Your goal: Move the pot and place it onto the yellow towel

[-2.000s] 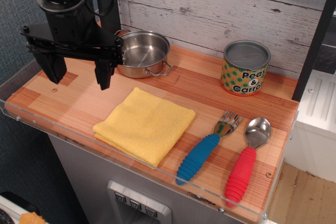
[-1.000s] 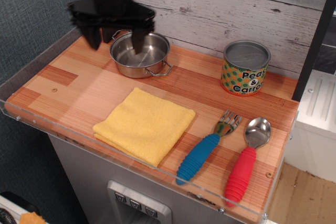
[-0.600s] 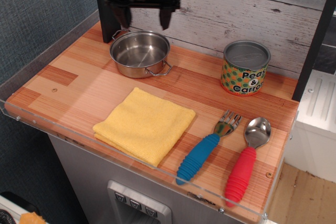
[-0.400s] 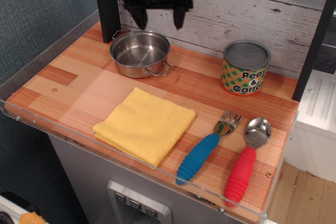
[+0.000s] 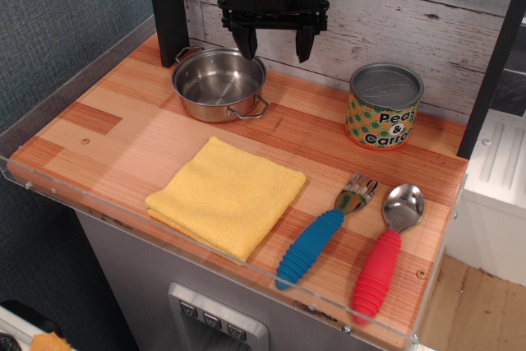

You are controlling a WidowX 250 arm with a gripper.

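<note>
Shifted rightward, the spread-fingered hand hovers just beyond the pot.

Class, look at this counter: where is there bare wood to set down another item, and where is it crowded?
Bare wood lies left of the yellow towel and pot, and in a broad strip between the towel and the can. The front right is crowded by the fork and spoon. The open pincer hangs just right of the pot.
</note>
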